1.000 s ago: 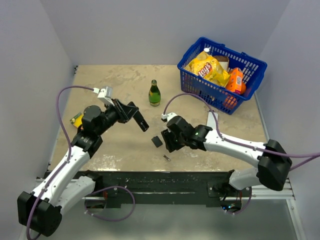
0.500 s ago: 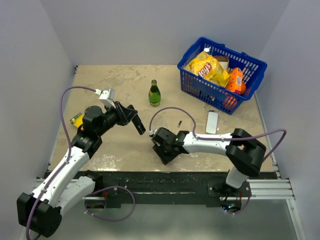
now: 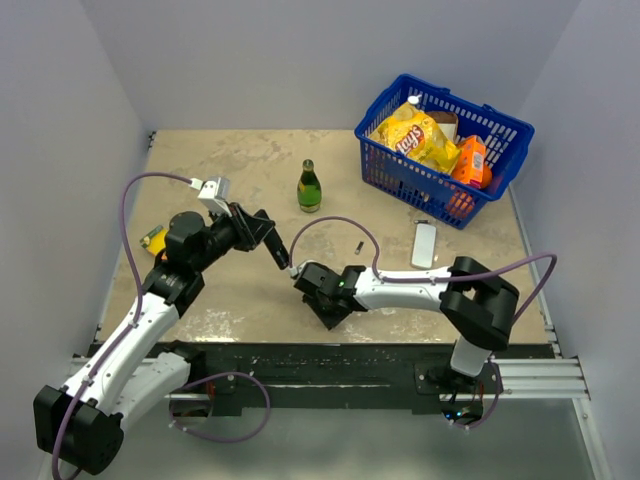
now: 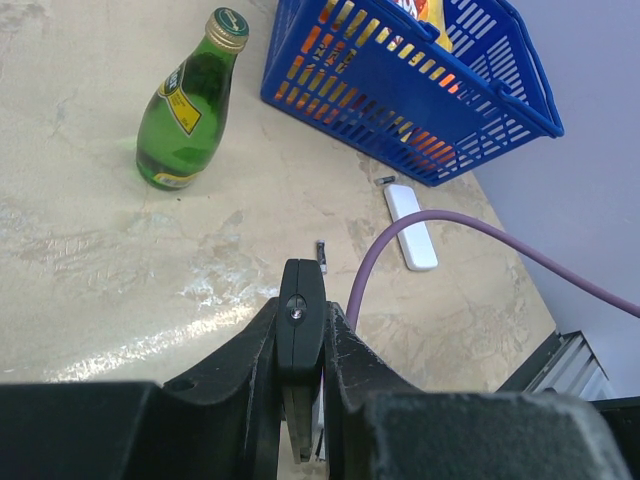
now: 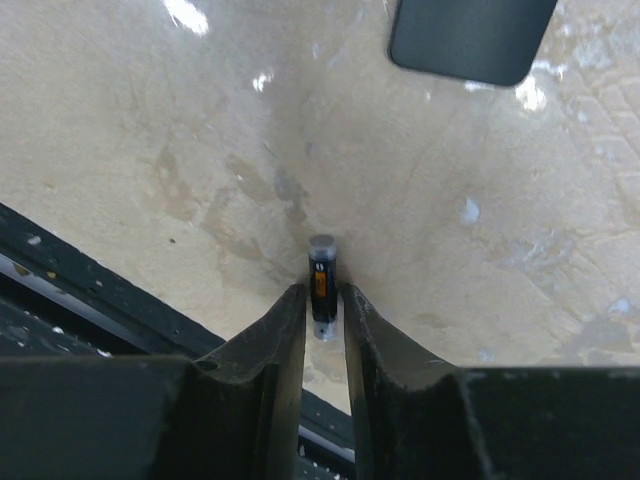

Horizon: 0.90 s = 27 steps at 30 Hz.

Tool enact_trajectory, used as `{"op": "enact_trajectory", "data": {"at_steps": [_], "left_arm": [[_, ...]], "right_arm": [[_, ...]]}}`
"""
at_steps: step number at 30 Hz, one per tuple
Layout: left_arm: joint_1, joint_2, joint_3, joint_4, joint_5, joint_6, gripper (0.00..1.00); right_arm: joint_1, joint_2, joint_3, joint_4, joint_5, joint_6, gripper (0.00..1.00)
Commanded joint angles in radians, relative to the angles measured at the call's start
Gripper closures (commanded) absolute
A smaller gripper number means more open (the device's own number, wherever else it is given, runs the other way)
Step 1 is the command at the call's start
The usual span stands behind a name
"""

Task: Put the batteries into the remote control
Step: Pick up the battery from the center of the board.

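Note:
The remote control (image 4: pixel 300 290) is a slim black bar held edge-on above the table, with my left gripper (image 4: pixel 302 312) shut on it; in the top view the remote control (image 3: pixel 278 252) juts from that gripper (image 3: pixel 262 236). One of the batteries (image 5: pixel 322 265), dark with an orange mark, lies on the table near the front edge, and my right gripper (image 5: pixel 322 293) has its fingers either side of it, not yet gripping it. From above, the right gripper (image 3: pixel 328 308) hides this battery. A second battery (image 3: pixel 358 246) (image 4: pixel 321 254) lies loose farther back.
A small black cover piece (image 5: pixel 470 35) lies just beyond the right gripper. A flat white device (image 3: pixel 424 244) (image 4: pixel 411 227), a green bottle (image 3: pixel 309 187) (image 4: pixel 190 105) and a blue basket (image 3: pixel 400 185) (image 4: pixel 400 115) of snacks stand behind. A yellow item (image 3: pixel 153 239) lies far left.
My right gripper has swung left and toward the table's near edge, come down over a battery and narrowed its jaws around it. The left gripper with the remote has barely shifted.

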Motion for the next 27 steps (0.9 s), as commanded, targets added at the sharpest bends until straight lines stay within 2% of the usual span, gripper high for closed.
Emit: {"op": "enact_trajectory", "data": {"at_steps": [1,23,27], "left_arm": [[0.006,-0.013,0.004,0.055,0.017,0.001,1.0],[0.006,-0.007,-0.017,0.092,0.053,-0.03,1.0],[0.006,-0.005,-0.025,0.106,0.062,-0.039,1.0]], "right_arm": [[0.009,-0.048,-0.041,-0.069,0.025,0.016,0.74],[0.052,0.041,-0.038,-0.047,0.109,0.042,0.75],[0.052,0.026,-0.033,-0.049,0.123,0.04,0.94]]}}
